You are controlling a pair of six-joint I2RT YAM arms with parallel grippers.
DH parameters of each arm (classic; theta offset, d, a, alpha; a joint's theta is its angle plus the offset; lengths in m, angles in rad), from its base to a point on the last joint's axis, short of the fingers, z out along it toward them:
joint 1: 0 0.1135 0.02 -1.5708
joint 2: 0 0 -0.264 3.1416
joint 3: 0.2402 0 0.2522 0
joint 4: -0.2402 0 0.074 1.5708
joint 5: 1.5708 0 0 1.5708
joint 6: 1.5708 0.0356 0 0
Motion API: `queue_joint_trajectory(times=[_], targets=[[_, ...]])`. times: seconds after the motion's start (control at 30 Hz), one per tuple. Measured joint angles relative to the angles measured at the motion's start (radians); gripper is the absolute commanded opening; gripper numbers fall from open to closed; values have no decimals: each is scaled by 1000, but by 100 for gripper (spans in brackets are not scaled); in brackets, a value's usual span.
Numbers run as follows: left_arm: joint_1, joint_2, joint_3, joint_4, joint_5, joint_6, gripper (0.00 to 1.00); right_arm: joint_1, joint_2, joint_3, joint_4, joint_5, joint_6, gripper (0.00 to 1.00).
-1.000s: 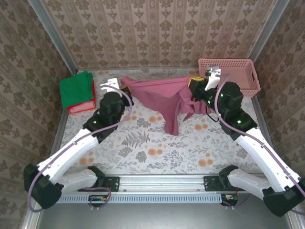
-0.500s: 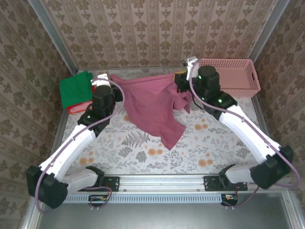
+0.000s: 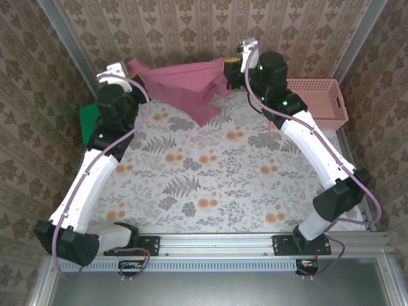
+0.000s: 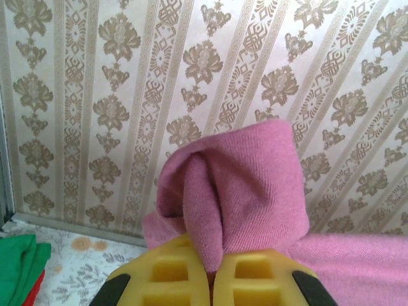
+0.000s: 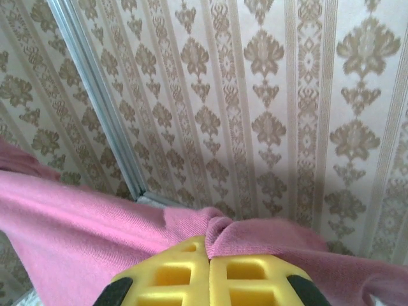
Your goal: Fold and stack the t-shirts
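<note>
The maroon t-shirt [image 3: 185, 86] hangs in the air at the back wall, stretched between both grippers, its lower corner dangling over the table. My left gripper [image 3: 131, 67] is shut on the shirt's left end, and a bunch of cloth [image 4: 248, 185] sticks out above the yellow pads [image 4: 169, 274]. My right gripper [image 3: 228, 64] is shut on the right end, where a fold of the cloth [image 5: 76, 223] is pinched at the pads' tips [image 5: 252, 271]. A folded green t-shirt [image 3: 86, 121] lies at the far left, partly behind my left arm, with a red one's edge [image 4: 35, 290] under it.
A pink plastic lattice basket [image 3: 319, 102] stands at the back right, partly behind my right arm. The floral table cover [image 3: 210, 172] spreads below the hanging shirt. Patterned walls [image 3: 191, 32] close the back and both sides.
Both arms have risen and reached toward the back wall, lifting the maroon t-shirt off the table. It was draped low a second ago and is stretched high between the grippers.
</note>
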Motion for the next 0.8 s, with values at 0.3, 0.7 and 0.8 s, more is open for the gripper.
queue_joint_trajectory(times=[0.3, 0.7, 0.8], targets=[[0, -110, -547, -56, 47, -256, 6, -3, -62, -487, 8, 19, 121, 81], [3, -110, -785, -81, 49, -426, 0, -10, -140, -761, -7, 130, 347, 73], [11, -110, -785, -79, 38, -426, 0, -13, -103, -798, 30, 134, 417, 63]])
